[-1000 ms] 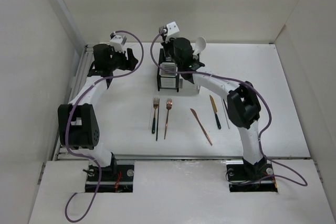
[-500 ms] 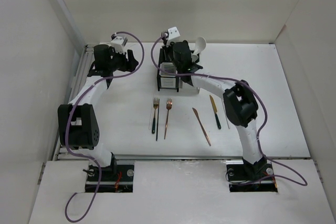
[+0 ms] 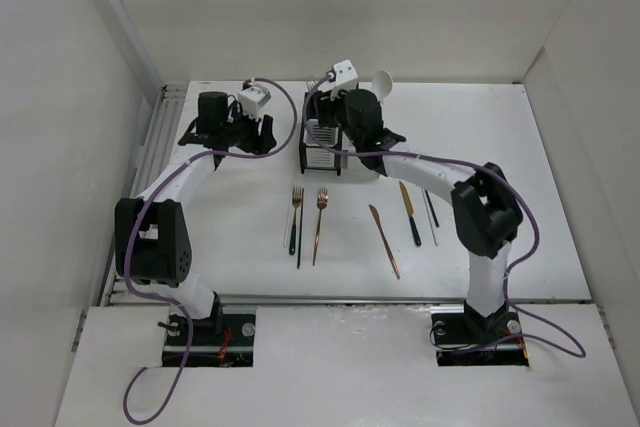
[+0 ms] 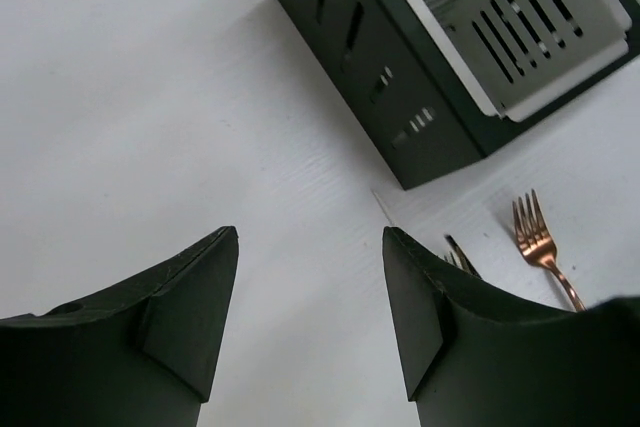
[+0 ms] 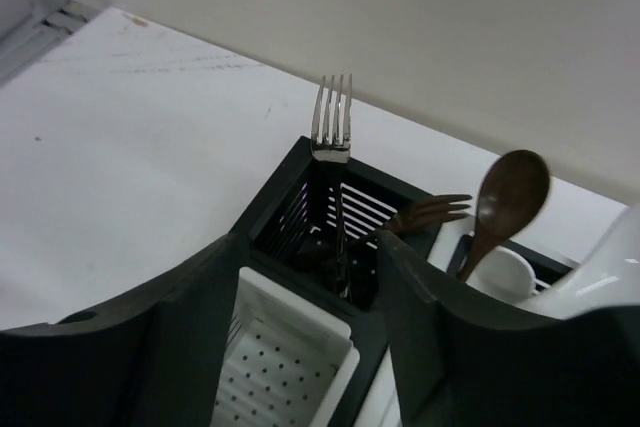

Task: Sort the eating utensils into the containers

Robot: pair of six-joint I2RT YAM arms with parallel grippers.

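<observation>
Standing in the black holder (image 5: 272,209), a silver fork (image 5: 332,122) was sorted; left gripper (image 4: 310,247) and right gripper (image 5: 305,262) gaped empty; forks (image 3: 319,225), knives (image 3: 384,241) remained.

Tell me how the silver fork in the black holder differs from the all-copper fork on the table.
The silver fork is shiny grey; the all-copper fork is reddish. The silver fork stands tines up in the black holder; the all-copper fork lies flat on the table. Both are slim forks.
</observation>
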